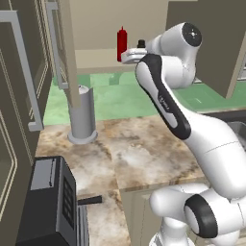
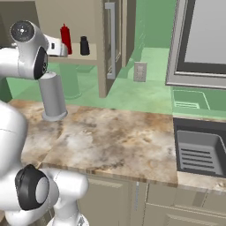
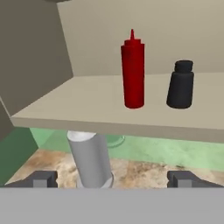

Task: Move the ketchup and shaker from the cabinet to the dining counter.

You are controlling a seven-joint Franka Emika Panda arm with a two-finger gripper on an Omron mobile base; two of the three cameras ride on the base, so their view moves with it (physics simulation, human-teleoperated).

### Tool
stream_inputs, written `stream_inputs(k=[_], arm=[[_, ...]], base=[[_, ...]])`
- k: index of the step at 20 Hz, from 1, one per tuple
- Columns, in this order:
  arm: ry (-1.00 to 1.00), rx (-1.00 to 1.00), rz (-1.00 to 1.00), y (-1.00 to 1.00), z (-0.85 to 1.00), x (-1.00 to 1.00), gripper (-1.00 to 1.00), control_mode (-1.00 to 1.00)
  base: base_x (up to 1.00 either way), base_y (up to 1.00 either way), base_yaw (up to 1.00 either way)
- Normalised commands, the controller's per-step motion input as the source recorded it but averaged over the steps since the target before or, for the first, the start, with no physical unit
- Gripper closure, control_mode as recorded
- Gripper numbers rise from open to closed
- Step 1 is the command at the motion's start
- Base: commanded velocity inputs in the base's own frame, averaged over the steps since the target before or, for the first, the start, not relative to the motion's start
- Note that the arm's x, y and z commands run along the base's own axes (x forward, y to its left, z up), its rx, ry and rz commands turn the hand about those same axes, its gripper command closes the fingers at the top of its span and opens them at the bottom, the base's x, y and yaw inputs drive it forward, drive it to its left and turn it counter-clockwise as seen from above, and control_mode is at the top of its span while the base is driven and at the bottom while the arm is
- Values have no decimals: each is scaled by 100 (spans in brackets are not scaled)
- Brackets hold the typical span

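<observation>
The cabinet stands open, and on its tan shelf (image 3: 78,107) the red ketchup (image 3: 132,72) stands upright with the shorter black shaker (image 3: 180,85) to its right, a small gap between them. Both base views show the same pair, the ketchup (image 1: 122,44) (image 2: 66,39) and the shaker (image 2: 84,46). My gripper (image 3: 112,179) is open, its fingertips (image 3: 43,179) spread wide. It hovers in front of the shelf edge, short of both bottles, with nothing between the fingers. The dining counter is out of view.
A tall grey cylinder (image 1: 82,113) on a round base stands on the marble worktop (image 2: 119,137) under the shelf. The open cabinet door (image 2: 112,39) hangs to the right. A black appliance (image 1: 50,202) sits near left and a sink (image 2: 198,150) at right.
</observation>
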Motion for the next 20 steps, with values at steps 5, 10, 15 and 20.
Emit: stream_inputs(k=[5,10,15,20], arm=[[-8,0,-7,-1,20,22,-100,-100],[-10,0,-7,-2,18,16,-100,-100],[-6,0,-5,0,17,9,-100,-100],[0,0,-1,-1,3,3,-100,-100]], base=[[0,0,0],[0,0,0],[0,0,0],[0,0,0]])
